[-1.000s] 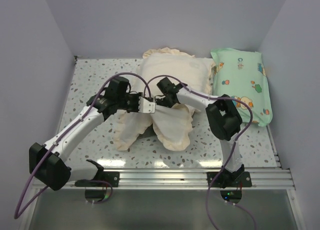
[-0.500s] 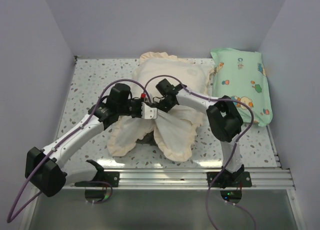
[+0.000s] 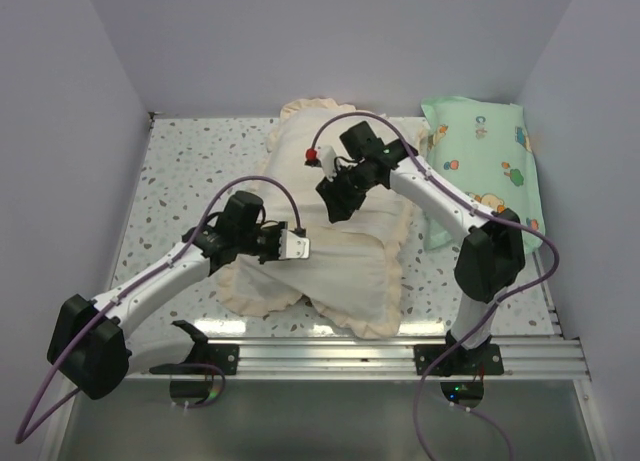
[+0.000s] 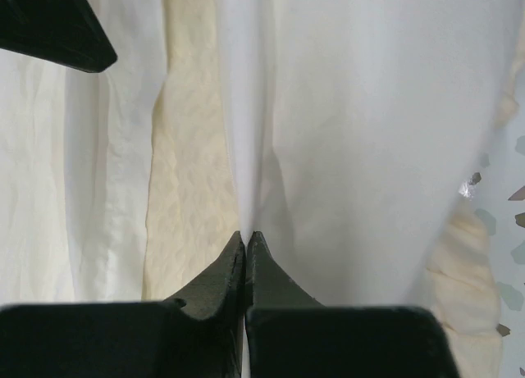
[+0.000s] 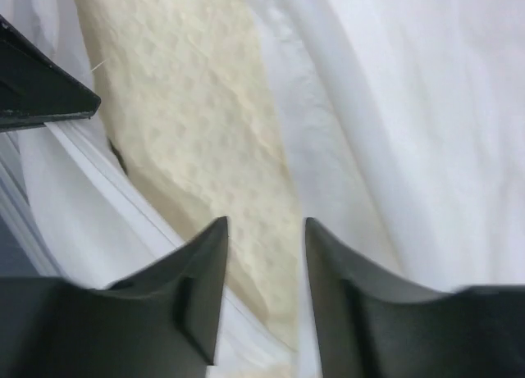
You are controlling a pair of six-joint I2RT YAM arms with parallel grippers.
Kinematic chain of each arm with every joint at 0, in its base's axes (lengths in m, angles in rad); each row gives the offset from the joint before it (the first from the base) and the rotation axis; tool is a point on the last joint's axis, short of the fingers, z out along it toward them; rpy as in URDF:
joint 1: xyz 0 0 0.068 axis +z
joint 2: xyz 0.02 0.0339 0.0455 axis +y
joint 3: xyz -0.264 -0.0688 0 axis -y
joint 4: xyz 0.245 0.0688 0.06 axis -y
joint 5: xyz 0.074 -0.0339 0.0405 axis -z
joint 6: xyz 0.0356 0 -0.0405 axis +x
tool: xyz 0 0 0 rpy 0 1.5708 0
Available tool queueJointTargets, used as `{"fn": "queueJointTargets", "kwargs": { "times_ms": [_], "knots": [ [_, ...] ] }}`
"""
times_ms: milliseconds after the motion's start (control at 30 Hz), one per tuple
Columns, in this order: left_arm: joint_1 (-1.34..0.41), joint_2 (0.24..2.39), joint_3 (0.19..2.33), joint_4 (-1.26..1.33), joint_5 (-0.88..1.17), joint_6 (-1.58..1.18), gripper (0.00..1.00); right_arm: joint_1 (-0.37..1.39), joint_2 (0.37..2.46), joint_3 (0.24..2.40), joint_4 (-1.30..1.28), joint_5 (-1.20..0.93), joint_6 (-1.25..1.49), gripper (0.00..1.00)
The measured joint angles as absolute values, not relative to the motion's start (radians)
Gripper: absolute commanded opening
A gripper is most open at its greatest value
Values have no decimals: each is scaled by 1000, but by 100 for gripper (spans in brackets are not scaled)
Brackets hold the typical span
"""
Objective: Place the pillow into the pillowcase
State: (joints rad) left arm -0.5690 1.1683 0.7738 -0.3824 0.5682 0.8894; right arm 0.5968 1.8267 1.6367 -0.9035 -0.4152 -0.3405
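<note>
Left hand [image 3: 297,244] has its jaws pressed together and pinches a fold of the pillowcase [image 3: 345,276]. In the left wrist view the left hand [image 4: 246,234] shows no gap at the tips, and the white fold runs straight out from between them. Just left of that fold is a strip of the pillow [image 4: 184,189], cream-yellow and quilted, with more white pillowcase [image 4: 369,148] cloth on either side. Right hand [image 3: 333,203] sits further back and slightly right of the left one, pointing down at the middle of the fabric pile. In the right wrist view the right hand [image 5: 265,222] has its jaws apart with nothing clamped. The pillow [image 5: 189,132] runs diagonally under the gap as a quilted band, flanked by loose white folds of pillowcase [image 5: 410,132]. From above I cannot separate pillow from pillowcase. It reads as one cream heap with ruffled trim in the centre of the desk [image 3: 180,161], running from the far edge to close to the near rail, cream side up. The mint-green cartoon-print pillow [image 3: 490,171] lies flat at the far right of the desk, just beside the heap, and neither hand touches it.
</note>
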Motion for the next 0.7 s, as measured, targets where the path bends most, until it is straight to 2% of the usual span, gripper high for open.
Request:
{"fn": "queueJointTargets", "kwargs": {
  "times_ms": [100, 133, 200, 267, 400, 500, 600, 633, 700],
  "knots": [
    [-569, 1166, 772, -385, 566, 880, 0, 590, 1822, 1681, -913, -402, -319, 65],
    [-569, 1164, 772, -388, 564, 880, 0, 582, 1826, 1703, -924, -404, -310, 66],
    [-569, 1164, 782, -398, 558, 883, 0, 561, 1830, 1735, -940, -414, -296, 64],
    [-569, 1164, 799, -410, 551, 882, 0, 520, 1830, 1762, -949, -433, -281, 58],
    [-569, 1187, 857, -397, 538, 873, 0, 432, 1830, 1773, -971, -431, -290, 56],
    [-573, 1290, 938, -355, 518, 848, 24, 404, 1828, 1727, -996, -427, -312, 56],
    [-571, 1463, 1056, -367, 490, 826, 34, 404, 1828, 1676, -1029, -426, -327, 56],
    [-561, 1510, 1080, -382, 496, 821, 43, 405, 1827, 1663, -1041, -425, -334, 55],
    [-503, 1551, 1089, -416, 542, 812, 49, 404, 1811, 1630, -1050, -415, -348, 56]
  ]
}}
